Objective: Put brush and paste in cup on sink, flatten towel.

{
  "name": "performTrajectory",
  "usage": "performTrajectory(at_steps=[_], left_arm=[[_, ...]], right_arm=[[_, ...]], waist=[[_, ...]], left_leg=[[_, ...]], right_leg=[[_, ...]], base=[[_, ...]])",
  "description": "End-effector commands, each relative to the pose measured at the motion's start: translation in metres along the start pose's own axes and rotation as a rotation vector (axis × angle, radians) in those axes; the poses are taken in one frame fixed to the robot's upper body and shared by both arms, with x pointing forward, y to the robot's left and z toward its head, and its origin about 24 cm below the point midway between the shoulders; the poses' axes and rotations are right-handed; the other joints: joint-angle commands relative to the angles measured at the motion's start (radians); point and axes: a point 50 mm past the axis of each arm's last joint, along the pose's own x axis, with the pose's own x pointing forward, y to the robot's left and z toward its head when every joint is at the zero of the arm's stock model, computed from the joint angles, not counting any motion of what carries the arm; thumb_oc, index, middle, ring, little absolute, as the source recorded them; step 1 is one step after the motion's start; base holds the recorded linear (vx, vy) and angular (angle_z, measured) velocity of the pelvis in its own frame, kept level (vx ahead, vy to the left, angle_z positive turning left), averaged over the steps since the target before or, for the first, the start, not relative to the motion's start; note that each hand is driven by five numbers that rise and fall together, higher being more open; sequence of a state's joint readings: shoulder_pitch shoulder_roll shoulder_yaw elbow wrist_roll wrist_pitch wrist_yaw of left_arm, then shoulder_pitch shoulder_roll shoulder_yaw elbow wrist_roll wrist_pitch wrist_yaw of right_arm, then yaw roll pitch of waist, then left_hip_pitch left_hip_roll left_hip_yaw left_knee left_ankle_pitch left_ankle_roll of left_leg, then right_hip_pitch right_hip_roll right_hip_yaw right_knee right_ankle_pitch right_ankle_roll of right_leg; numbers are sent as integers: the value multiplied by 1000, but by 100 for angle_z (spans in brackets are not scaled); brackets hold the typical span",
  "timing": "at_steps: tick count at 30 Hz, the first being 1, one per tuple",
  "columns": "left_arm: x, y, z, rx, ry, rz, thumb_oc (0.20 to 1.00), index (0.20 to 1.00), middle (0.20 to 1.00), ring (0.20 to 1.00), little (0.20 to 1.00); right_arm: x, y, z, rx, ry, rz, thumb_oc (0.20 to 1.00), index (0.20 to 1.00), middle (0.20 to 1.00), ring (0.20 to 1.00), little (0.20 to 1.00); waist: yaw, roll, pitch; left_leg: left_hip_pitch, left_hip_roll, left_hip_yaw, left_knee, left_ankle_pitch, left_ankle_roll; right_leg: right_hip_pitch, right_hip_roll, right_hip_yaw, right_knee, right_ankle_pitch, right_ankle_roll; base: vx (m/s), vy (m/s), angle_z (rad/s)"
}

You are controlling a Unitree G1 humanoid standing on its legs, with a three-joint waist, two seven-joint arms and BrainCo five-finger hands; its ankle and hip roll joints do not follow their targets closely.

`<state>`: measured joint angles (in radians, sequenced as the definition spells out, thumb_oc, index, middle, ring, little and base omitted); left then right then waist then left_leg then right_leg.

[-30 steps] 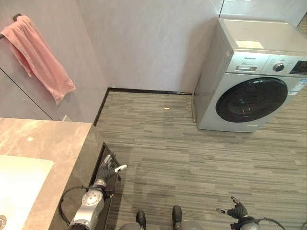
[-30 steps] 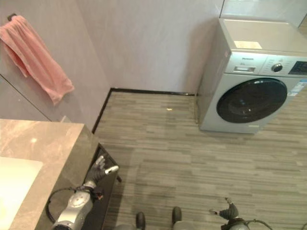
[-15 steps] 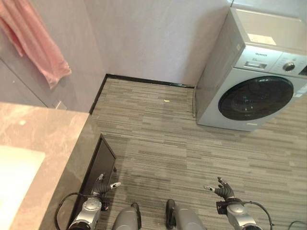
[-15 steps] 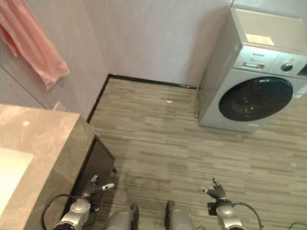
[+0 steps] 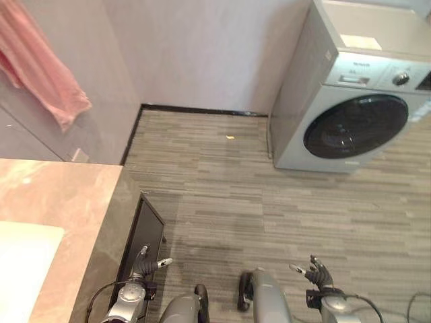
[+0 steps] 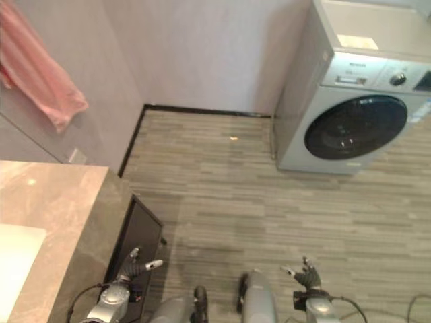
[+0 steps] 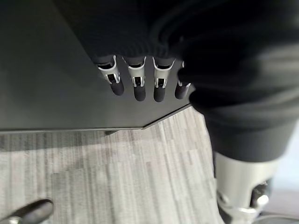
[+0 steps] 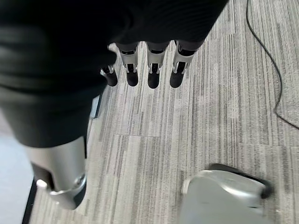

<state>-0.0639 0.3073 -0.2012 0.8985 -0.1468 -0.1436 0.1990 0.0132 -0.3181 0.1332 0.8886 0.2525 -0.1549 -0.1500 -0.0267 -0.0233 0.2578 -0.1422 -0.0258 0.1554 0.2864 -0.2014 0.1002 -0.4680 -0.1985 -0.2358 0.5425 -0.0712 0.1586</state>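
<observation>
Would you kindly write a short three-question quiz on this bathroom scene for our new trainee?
1. True or false: the pink towel lies flat on the countertop.
2. Which appliance stands against the far wall? A) washing machine B) fridge C) oven
3. Fill in: both the left robot hand and the right robot hand hang low with fingers ____ and hold nothing.

Key
1. False: it hangs on the wall above the countertop.
2. A: the washing machine, its round dark door shut.
3. Open.
</observation>
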Motion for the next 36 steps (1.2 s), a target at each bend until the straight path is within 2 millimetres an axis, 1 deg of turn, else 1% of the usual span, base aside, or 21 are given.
performTrajectory(at_steps=[1,3,4,5,7,9,11,12,15,17,18,20,23,25,26,27,28,30,31,32,36], left_arm=[[7,20,21,85,-101,84,1000,1000,1000,1000,1000],[5,16,18,115,-92,49,1000,1000,1000,1000,1000],[4,16,12,140,-77,49,1000,1000,1000,1000,1000],[5,16,12,123,-66,49,1000,1000,1000,1000,1000],[6,18,15,119,-74,60,1000,1000,1000,1000,1000],[8,21,22,77,-100,83,1000,1000,1000,1000,1000],[8,21,21,63,-97,89,1000,1000,1000,1000,1000],[8,21,21,92,-99,81,1000,1000,1000,1000,1000],[5,20,14,84,-75,74,1000,1000,1000,1000,1000],[4,24,11,82,-65,81,1000,1000,1000,1000,1000],[1,25,2,93,-34,79,1000,1000,1000,1000,1000],[1,28,-1,122,-21,79,1000,1000,1000,1000,1000],[3,33,4,136,-35,95,1000,1000,1000,1000,1000],[4,34,7,144,-48,95,1000,1000,1000,1000,1000],[6,33,11,137,-58,99,1000,1000,1000,1000,1000],[6,33,11,137,-58,99,1000,1000,1000,1000,1000],[8,30,13,139,-63,92,1000,1000,1000,1000,1000],[10,29,22,154,-94,87,1000,1000,1000,1000,1000],[11,25,23,183,-100,59,1000,1000,1000,1000,1000],[12,22,26,191,-111,48,1000,1000,1000,1000,1000],[11,22,26,178,-119,52,1000,1000,1000,1000,1000]], right_arm=[[4,-11,16,-96,-74,-33,1000,1000,1000,1000,1000],[2,-13,6,-108,-35,-38,1000,1000,1000,1000,1000],[0,-9,3,-134,-30,-1,1000,1000,1000,1000,1000],[0,-13,8,-169,-62,21,1000,1000,1000,1000,1000],[0,-16,12,-180,-75,17,1000,1000,1000,1000,1000],[2,-20,17,-210,-89,11,1000,1000,1000,1000,1000],[3,-22,20,-202,-103,-6,1000,1000,1000,1000,1000],[0,-22,19,-224,-111,-6,1000,1000,1000,1000,1000],[3,-14,22,-255,-110,21,1000,1000,1000,1000,1000],[3,-10,21,-254,-104,32,1000,1000,1000,1000,1000],[2,0,15,-240,-84,66,1000,1000,1000,1000,1000],[0,6,10,-240,-70,89,1000,1000,1000,1000,1000],[-3,12,14,-232,-99,123,1000,1000,1000,1000,1000],[-4,14,13,-233,-101,138,1000,1000,1000,1000,1000],[-6,14,9,-231,-90,141,1000,1000,1000,1000,1000],[-6,14,9,-231,-90,141,1000,1000,1000,1000,1000],[-6,13,6,-221,-78,131,1000,1000,1000,1000,1000],[-8,6,3,-213,-72,121,1000,1000,1000,1000,1000],[-11,6,-2,-214,-58,130,1000,1000,1000,1000,1000],[-12,6,-5,-216,-46,137,1000,1000,1000,1000,1000],[-11,-8,-8,-227,-39,104,1000,1000,1000,1000,1000]], waist=[[-33,-8,-7],[-35,0,-21],[-48,1,-38],[-4,-30,-5],[8,-40,9],[44,-49,11],[62,-42,3],[77,-9,-14],[99,-22,-46],[102,-32,-55],[103,-72,-66],[94,-56,-58],[56,-15,-32],[39,-13,-33],[20,-15,-36],[18,-13,-37],[1,-14,-37],[-42,-27,-42],[-43,-38,-57],[-49,-38,-60],[-46,-41,-69]], left_leg=[[209,11,-46,-56,-48,-59],[203,13,-59,-38,-45,-65],[192,31,-65,47,1,-83],[-24,123,-56,474,223,-149],[-62,125,-47,523,220,-150],[-181,74,-22,351,171,-140],[-220,94,33,119,177,-129],[-219,115,110,-213,321,-172],[-223,106,111,-183,356,-151],[-208,95,107,-173,336,-131],[-174,30,106,-141,271,-80],[-106,9,106,-159,241,-27],[1,8,33,-184,193,-1],[30,-2,8,-188,180,-4],[79,-12,-32,-191,151,-28],[77,-10,-35,-191,152,-29],[94,-20,-67,-184,135,-41],[132,-43,-145,-157,99,-69],[135,-39,-185,-121,86,-76],[127,-38,-214,-100,88,-79],[109,-22,-272,-120,103,-106]], right_leg=[[41,36,-25,-191,124,-15],[50,37,-1,-170,111,-21],[77,77,30,-173,90,-52],[220,136,-4,-252,19,-154],[249,137,-21,-272,2,-164],[332,129,-16,-335,-17,-142],[379,130,-21,-370,-42,-121],[475,160,-32,-408,-81,-96],[554,142,-23,-403,-91,-75],[552,120,-16,-367,-89,-59],[520,51,22,-128,70,2],[430,18,47,92,255,3],[236,96,97,270,166,-14],[199,97,87,183,131,-31],[187,45,48,-36,84,-42],[189,47,45,-42,87,-43],[169,65,97,-160,83,-40],[182,108,293,-382,119,-7],[195,142,358,-332,117,3],[194,153,355,-308,110,-11],[220,167,264,-324,84,-41]], base=[[303,-110,3],[316,-100,26],[705,-568,38],[572,-555,54],[419,-378,47],[549,-157,21],[721,9,12],[868,37,-16],[848,83,9],[536,150,-4],[640,301,-41],[683,350,-39],[532,120,37],[495,-36,101],[394,-95,101],[561,-163,118],[411,-180,81],[658,-292,141],[539,-309,196],[430,-331,213],[152,-233,126]])
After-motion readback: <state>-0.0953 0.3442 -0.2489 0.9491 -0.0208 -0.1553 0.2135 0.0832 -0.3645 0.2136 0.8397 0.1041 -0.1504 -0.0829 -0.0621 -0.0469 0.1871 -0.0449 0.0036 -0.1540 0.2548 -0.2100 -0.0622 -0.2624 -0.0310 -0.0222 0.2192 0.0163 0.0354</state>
